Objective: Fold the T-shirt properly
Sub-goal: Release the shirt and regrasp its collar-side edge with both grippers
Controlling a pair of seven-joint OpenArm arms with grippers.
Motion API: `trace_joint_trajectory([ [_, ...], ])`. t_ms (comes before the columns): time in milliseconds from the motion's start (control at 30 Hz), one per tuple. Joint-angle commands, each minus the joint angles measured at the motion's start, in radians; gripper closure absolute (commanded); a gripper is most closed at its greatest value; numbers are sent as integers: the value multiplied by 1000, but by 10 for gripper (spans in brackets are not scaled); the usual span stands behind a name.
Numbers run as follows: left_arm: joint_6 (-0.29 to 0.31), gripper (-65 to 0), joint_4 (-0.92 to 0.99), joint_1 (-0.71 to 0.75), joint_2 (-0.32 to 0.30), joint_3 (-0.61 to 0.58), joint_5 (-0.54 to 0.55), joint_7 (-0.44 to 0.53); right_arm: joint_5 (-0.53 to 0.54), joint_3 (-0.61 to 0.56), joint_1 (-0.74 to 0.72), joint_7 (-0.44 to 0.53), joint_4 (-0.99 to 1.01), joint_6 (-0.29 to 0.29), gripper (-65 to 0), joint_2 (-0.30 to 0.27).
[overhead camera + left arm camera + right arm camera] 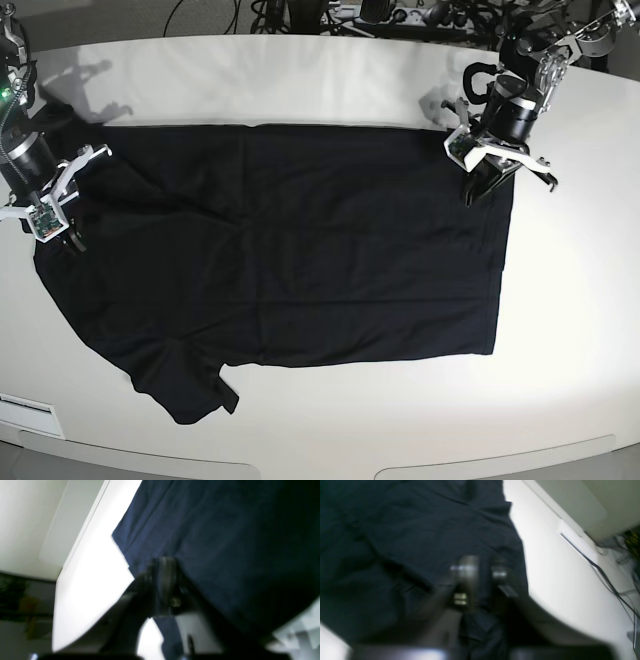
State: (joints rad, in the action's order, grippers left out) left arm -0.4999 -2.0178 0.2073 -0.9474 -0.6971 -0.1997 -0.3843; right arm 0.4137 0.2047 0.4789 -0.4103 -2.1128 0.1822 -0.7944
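Observation:
The black T-shirt [280, 250] lies spread across the white table [300, 85], with one sleeve at the front left [185, 385]. My left gripper [478, 192] is at the shirt's right edge near the far corner, shut above the T-shirt. In the left wrist view its fingers [163, 580] are empty, and the dark cloth [212, 542] lies beyond them. My right gripper [70, 238] is at the shirt's left edge, partly open above the T-shirt. In the blurred right wrist view its fingers [467, 572] are empty above the fabric [407, 530].
Cables and equipment [340, 15] crowd the far side behind the table. A thin cable [607, 580] runs along the table beside the right arm. The table's curved front edge [320, 460] is close to the sleeve.

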Motion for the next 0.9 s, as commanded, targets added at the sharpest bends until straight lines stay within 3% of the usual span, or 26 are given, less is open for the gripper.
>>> trace_joint_trajectory([
  [0,-30,0,-13,-5,-17,11,-32,25,-14,11,-8,23,-10,-35,0,-17],
  [67,-29,0,-13,-6,-17,11,-60,25,-42,11,-8,23,-10,-51,0,-17],
  [133,-29,0,-13,-6,-16,11,-83,37,-43,11,-8,16,-10,-26,0,-17],
  [267,-4,0,-13,-42,-2,11,-28,70,66,11,-5,-77,-10,40,0,-1],
  [433,176,0,47,-151,69,45,178,69,103,6,-25,-128,95,104,0,69],
  [633,525,0,226,-238,174,56,396,57,148,-112,-150,-277,324,190,0,95],
  [767,631,0,325,-238,246,56,400,-71,147,-244,-217,-348,499,245,0,102],
  [867,678,0,325,-232,251,56,400,-143,133,-278,-221,-370,530,233,0,101],
])
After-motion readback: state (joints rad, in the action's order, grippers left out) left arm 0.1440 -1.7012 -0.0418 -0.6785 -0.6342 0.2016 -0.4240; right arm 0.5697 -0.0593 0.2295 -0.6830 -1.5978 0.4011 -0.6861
